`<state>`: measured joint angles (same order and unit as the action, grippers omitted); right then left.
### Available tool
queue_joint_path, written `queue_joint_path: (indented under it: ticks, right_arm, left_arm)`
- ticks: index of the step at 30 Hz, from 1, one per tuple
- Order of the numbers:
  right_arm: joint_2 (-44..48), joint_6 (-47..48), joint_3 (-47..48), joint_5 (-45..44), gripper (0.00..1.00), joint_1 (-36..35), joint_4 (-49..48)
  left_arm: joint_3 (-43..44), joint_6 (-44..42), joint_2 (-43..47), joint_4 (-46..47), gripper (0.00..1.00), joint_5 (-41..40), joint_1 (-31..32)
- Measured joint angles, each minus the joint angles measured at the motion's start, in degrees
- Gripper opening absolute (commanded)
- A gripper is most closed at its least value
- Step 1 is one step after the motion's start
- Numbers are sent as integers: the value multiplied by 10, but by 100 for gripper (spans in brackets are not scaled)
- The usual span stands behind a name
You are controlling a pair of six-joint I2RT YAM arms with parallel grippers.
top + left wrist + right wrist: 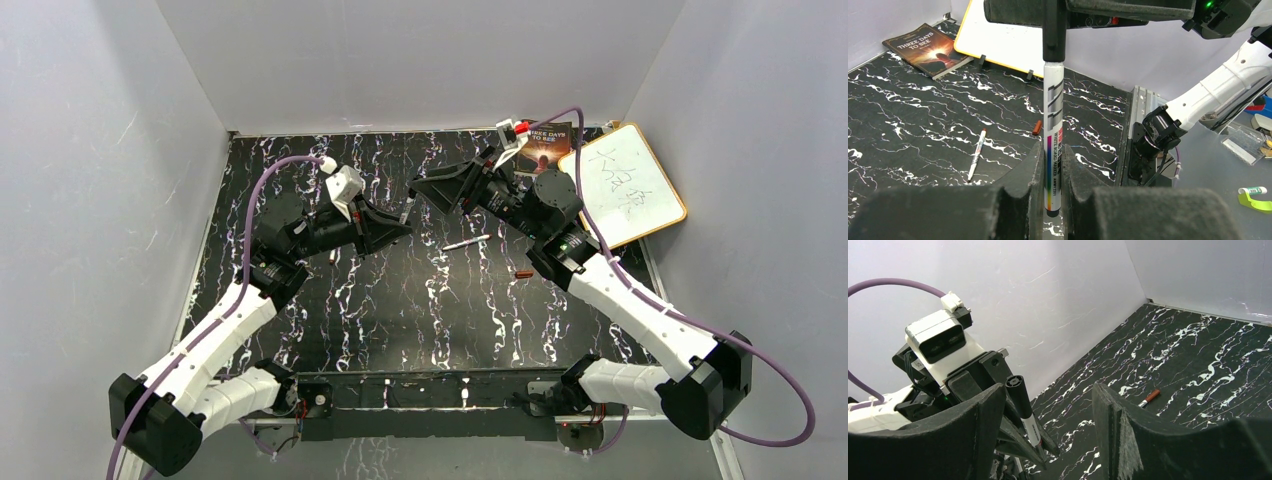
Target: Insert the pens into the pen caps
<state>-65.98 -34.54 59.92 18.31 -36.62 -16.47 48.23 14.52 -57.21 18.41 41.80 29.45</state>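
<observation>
My left gripper (1053,150) is shut on a white pen (1054,100) and holds it upright above the table. A black cap (1054,30) sits on the pen's top end. In the right wrist view the capped pen (1027,415) stands close beside one finger of my right gripper (1050,390), whose jaws are wide apart around it. From above, the left gripper (395,228) and right gripper (418,188) meet mid-table at the held pen (406,211). A second white pen (466,242) lies on the table, with a reddish-brown cap (523,274) to its right.
A reddish-brown cap with a bit of white pen at it (1149,397) lies by the left arm, also seen from above (332,257). A book (546,145) and a whiteboard (622,185) lie at the back right. Grey walls (120,150) enclose the marbled table (420,320).
</observation>
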Motion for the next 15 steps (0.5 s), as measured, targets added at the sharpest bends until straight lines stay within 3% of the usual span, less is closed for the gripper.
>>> queue_joint_path:
  ticks: [4, 9, 15]
  right_arm:
    - [0, 0, 0, 3, 61, 0, 0]
    - [-4, 0, 5, 13, 45, 0, -1]
    - [-16, -8, 18, 27, 52, 0, -11]
  left_arm:
    - [0, 0, 0, 0, 0, 0, 0]
    - [0, 1, -1, 0, 0, 5, 0]
    - [0, 5, -2, 3, 0, 6, 0]
